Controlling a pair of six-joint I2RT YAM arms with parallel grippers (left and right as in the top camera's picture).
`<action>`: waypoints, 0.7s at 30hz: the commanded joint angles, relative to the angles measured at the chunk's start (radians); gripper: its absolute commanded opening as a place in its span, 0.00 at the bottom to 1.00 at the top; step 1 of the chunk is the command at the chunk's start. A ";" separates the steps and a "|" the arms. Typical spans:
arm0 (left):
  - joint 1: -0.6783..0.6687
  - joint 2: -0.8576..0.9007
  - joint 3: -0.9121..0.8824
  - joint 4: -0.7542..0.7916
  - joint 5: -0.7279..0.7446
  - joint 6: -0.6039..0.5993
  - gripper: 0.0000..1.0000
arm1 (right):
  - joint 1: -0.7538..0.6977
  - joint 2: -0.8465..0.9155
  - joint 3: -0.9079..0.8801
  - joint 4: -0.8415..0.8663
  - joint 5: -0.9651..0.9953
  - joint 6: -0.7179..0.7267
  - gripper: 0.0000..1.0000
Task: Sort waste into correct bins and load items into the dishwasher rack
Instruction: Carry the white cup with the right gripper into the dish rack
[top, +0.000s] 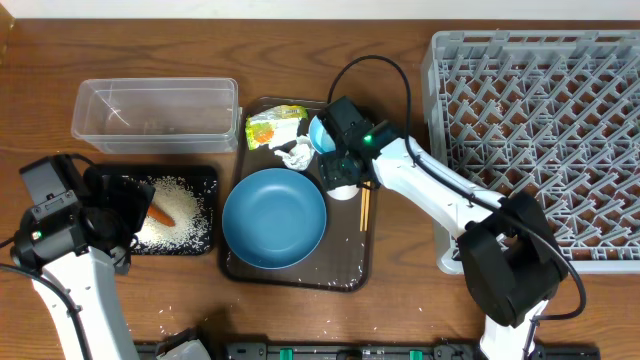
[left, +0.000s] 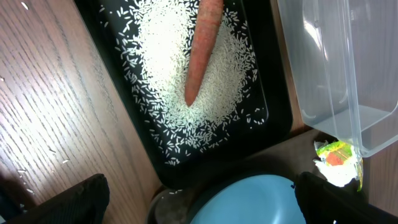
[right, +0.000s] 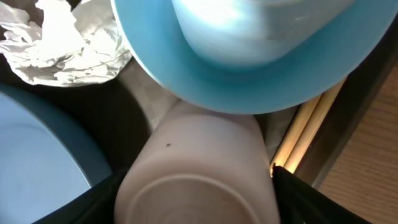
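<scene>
My right gripper (top: 340, 176) (right: 196, 199) is down on the brown serving tray, its fingers pressed to both sides of the white cup (top: 341, 189) (right: 199, 162). The light-blue bowl (top: 320, 135) (right: 249, 62) sits just behind the cup. Chopsticks (top: 365, 208) (right: 308, 130) lie to the cup's right. The dark-blue plate (top: 274, 218) fills the tray's middle. A tissue (top: 296, 153) and a yellow-green wrapper (top: 270, 128) lie at the tray's back. My left gripper (top: 120, 212) (left: 199, 202) hangs open and holds nothing, over the black tray (top: 205, 180), which carries rice (left: 155, 93) and a carrot (left: 202, 50).
The clear tub (top: 85, 115) stands behind the black tray. The grey dishwasher rack (top: 540, 120) takes up the right side. The brown serving tray (top: 345, 272) has scattered rice grains near its front edge. A few grains lie on the table at the front left.
</scene>
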 joint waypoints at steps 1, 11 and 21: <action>0.004 0.002 0.020 -0.003 -0.016 -0.009 0.97 | 0.012 -0.002 0.017 -0.004 0.006 0.003 0.67; 0.004 0.002 0.020 -0.003 -0.016 -0.009 0.97 | -0.017 -0.130 0.147 -0.133 0.007 -0.014 0.57; 0.004 0.002 0.020 -0.003 -0.017 -0.009 0.97 | -0.253 -0.407 0.302 -0.262 0.080 -0.105 0.60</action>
